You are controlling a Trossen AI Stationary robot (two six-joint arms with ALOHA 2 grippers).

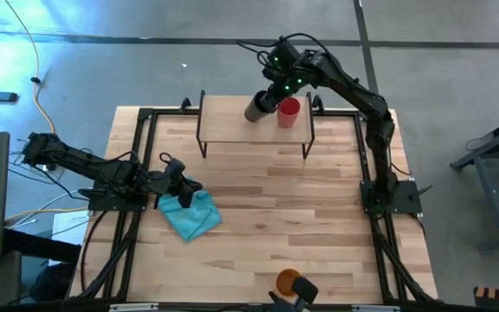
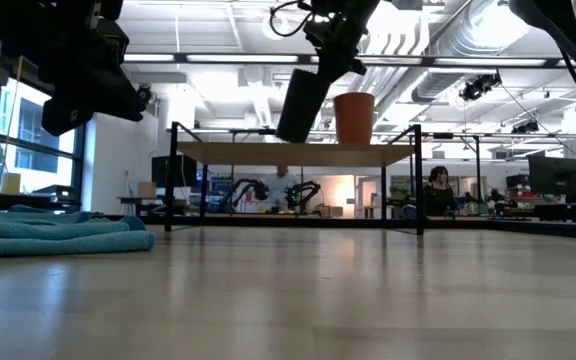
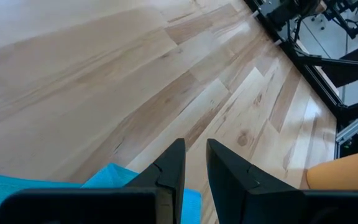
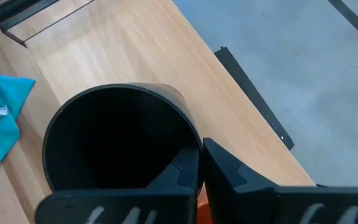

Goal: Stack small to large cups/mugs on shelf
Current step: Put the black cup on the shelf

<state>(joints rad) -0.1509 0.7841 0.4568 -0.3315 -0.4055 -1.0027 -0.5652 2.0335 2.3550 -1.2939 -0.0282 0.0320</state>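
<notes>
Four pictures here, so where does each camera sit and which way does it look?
High view: overhead, straight down on table, both arms, shelf.
Low view: table height, level across; arms enter from above, red cup on shelf.
Left wrist view: past left gripper onto tabletop, blue cloth.
Right wrist view: past right gripper, shut on black cup.
Shared: high and low both show the black cup.
</notes>
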